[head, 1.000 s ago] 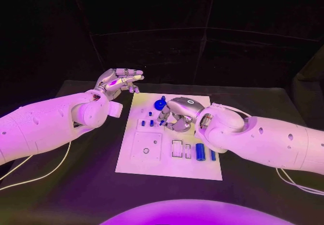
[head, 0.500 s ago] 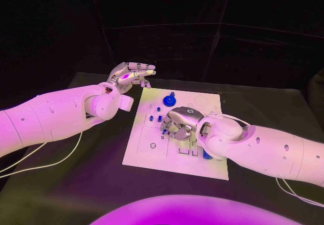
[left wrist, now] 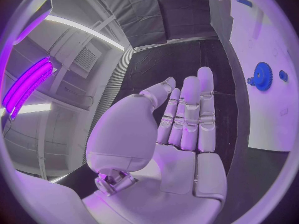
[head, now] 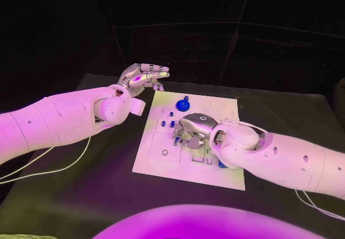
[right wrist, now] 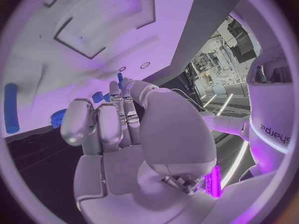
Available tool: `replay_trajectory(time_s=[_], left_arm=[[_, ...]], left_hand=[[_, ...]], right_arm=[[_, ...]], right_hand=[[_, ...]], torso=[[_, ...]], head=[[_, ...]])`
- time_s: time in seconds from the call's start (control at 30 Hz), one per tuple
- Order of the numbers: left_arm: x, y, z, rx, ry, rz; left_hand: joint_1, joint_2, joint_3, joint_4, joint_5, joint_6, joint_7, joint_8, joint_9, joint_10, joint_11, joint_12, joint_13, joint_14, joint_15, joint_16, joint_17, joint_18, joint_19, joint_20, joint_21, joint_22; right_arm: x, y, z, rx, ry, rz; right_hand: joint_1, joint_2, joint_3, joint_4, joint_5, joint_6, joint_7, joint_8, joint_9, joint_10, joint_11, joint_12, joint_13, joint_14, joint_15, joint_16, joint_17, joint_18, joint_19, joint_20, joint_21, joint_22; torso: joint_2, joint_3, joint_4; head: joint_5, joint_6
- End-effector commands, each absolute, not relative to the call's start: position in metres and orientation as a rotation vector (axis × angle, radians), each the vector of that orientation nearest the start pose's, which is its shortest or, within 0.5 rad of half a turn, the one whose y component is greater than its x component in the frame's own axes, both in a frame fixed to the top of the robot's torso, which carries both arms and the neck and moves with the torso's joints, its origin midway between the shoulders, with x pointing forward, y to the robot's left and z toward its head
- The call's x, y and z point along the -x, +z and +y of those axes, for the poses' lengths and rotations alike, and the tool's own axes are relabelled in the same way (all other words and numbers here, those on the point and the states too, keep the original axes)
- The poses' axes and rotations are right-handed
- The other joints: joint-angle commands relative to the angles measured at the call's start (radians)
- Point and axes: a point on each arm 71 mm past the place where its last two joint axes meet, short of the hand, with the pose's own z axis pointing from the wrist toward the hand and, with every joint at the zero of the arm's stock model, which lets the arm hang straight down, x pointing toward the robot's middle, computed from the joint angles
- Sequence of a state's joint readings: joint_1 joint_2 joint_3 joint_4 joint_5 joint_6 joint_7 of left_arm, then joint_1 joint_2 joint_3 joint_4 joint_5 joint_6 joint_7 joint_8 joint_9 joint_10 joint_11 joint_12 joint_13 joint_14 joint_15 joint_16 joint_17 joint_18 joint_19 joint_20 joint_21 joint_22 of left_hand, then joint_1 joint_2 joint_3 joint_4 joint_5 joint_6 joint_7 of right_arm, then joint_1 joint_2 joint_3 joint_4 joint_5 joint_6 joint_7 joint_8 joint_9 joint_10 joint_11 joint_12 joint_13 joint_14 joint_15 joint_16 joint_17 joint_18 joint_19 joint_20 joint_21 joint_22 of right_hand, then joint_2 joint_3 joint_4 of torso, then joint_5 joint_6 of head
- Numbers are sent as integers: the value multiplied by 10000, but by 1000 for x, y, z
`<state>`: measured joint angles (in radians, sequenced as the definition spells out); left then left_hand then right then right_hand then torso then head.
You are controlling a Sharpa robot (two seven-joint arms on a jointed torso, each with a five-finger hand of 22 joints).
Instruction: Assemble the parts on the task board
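Parts (head: 172, 124) in blue sit scattered on the white task board (head: 162, 162), which lies in the middle of the black table (head: 86, 199). From the head view you can see the right robot hand (head: 190, 132) low over the board's middle, its fingers curled down among the small blue pegs, while a larger blue gear (head: 182, 105) stands near the board's far edge. The left robot hand (head: 144, 75) hangs in the air beyond the board's far left corner, well apart from every part, fingers loosely extended and holding nothing.

In the left wrist view, the left robot hand (left wrist: 181, 134) shows an open, bare palm with fingers straight and close together; the gear (left wrist: 263, 76) lies off to one side on the board.

In the right wrist view, the right robot hand (right wrist: 124, 129) has its fingertips drawn together around a small blue peg (right wrist: 119, 79); you can read this as a pinch, with the peg already lifted out and brought to its hole. A blue cylinder (right wrist: 10, 107) lies apart on the board.

You are likely at the placing step for one peg; next you need alignment over its hole, a straight lowering, then release
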<state>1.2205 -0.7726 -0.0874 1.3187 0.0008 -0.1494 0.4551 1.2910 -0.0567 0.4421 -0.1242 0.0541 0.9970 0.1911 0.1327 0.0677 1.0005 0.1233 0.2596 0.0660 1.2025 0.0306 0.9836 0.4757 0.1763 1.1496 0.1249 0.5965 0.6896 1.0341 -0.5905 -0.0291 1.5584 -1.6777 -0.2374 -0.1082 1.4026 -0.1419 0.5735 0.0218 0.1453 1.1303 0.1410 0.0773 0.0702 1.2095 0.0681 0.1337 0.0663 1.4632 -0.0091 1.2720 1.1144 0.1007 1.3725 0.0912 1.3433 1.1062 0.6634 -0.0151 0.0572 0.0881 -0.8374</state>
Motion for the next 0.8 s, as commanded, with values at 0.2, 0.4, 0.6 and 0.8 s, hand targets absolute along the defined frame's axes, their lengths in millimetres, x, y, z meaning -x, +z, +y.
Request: replay_trajectory(time_s=[0.2,0.4,0.6,0.8], left_arm=[[-521,-190,229,10512,-16091,13918],[-522,-190,230,10530,-16040,13910],[-522,-190,231,10536,-16026,13913],[-522,-190,231,10539,-16027,13924]], left_hand=[[85,-16,52,-26,29,17,-1,45,6,-47,-2,49,-1,-74,-4,-22,-14,62,-30,15,-32,-12],[85,-16,52,-26,29,17,-1,45,6,-47,-2,49,-1,-74,-4,-22,-14,62,-30,15,-32,-12],[80,-23,49,-27,29,8,6,46,5,-56,1,53,-2,-73,-4,-19,-18,62,-29,16,-31,-13],[80,-23,49,-27,29,8,6,46,5,-56,1,53,-2,-73,-4,-19,-18,62,-29,16,-31,-13]], right_arm=[[-416,-244,-54,5197,8824,17234],[-416,-244,-54,5236,8825,17291],[-417,-246,-55,5262,8734,17381],[-418,-248,-55,5322,8604,17459]], right_hand=[[-122,4,-13,-83,75,48,32,-56,2,65,39,-44,11,320,-37,45,-5,-98,22,20,31,5],[-124,2,-15,-88,76,51,32,-55,3,66,39,-43,11,322,-37,56,10,-99,24,20,33,9],[-124,2,-15,-90,77,52,31,-54,3,67,39,-43,11,323,-37,60,15,-99,24,20,34,10],[-130,2,-18,-103,80,59,30,-51,5,72,38,-40,13,324,-38,61,13,-99,23,19,34,10]], torso=[[1,-4,-10],[-4,-5,0],[-3,-7,5],[-4,-9,7]], head=[[43,-37],[14,-23],[12,-35],[11,-69]])
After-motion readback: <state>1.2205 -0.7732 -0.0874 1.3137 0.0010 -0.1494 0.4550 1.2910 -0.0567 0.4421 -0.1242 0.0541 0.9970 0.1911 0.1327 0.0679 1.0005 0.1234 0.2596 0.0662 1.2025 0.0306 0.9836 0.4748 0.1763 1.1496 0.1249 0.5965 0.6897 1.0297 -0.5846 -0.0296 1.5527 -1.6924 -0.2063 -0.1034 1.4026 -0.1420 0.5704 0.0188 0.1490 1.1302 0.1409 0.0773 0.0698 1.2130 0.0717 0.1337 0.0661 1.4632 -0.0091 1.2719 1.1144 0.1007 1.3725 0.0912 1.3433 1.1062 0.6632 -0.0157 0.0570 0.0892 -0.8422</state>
